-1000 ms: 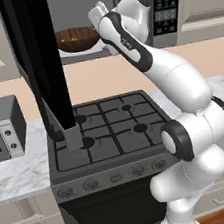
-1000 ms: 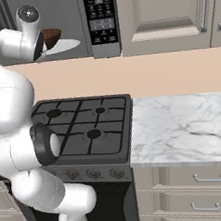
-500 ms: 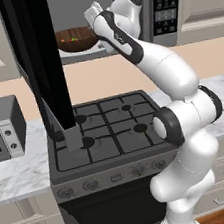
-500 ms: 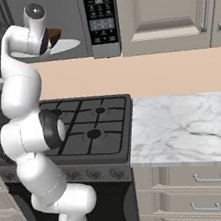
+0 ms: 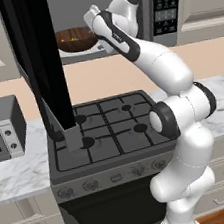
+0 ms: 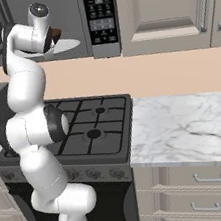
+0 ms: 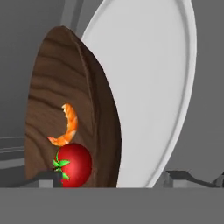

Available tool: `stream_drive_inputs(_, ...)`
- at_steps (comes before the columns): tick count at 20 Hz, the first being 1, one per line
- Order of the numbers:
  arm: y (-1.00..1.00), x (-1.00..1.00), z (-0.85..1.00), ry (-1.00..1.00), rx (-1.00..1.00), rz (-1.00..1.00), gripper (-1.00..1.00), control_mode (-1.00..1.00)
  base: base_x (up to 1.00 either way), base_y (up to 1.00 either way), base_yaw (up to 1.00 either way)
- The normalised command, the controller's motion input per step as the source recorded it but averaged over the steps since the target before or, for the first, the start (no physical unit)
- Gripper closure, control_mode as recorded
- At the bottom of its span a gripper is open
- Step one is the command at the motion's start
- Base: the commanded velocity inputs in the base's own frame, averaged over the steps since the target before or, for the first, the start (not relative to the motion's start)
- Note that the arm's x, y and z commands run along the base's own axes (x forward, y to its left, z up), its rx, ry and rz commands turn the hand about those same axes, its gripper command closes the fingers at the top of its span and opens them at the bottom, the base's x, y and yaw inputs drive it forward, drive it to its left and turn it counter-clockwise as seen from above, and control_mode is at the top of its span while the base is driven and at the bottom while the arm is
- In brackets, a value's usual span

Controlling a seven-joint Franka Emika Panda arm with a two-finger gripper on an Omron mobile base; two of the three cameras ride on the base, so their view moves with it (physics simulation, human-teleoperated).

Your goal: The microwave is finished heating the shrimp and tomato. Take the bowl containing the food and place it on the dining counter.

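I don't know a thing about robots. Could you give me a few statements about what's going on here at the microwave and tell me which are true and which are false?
1. The microwave door stands open. True.
2. The bowl holds a shrimp and a tomato. True.
3. The bowl already sits on the marble counter. False: it is inside the microwave, on the white turntable plate.
4. The end effector is clamped shut. False: its fingers stand apart, either side of the bowl's rim.
5. A pot stands on the stove. False: the burners are bare.
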Motion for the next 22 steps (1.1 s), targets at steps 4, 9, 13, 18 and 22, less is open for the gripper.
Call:
stream_drive_inputs(4, 0.00, 0.01, -0.20, 0.00, -0.02, 0.00, 1.00, -1.00, 0.00, 0.00, 0.00)
stream_drive_inputs(9, 0.04, 0.13, 0.00, 0.00, 0.00, 0.00, 1.00, -1.00, 0.00, 0.00, 0.00)
stream_drive_inputs(13, 0.00, 0.00, 0.00, 0.00, 0.00, 0.00, 1.00, -1.00, 0.00, 0.00, 0.00)
stream_drive_inputs(18, -0.27, -0.44, 0.00, 0.00, 0.00, 0.00, 1.00, -1.00, 0.00, 0.00, 0.00)
stream_drive_inputs(22, -0.62, -0.94, 0.00, 0.00, 0.00, 0.00, 1.00, -1.00, 0.00, 0.00, 0.00)
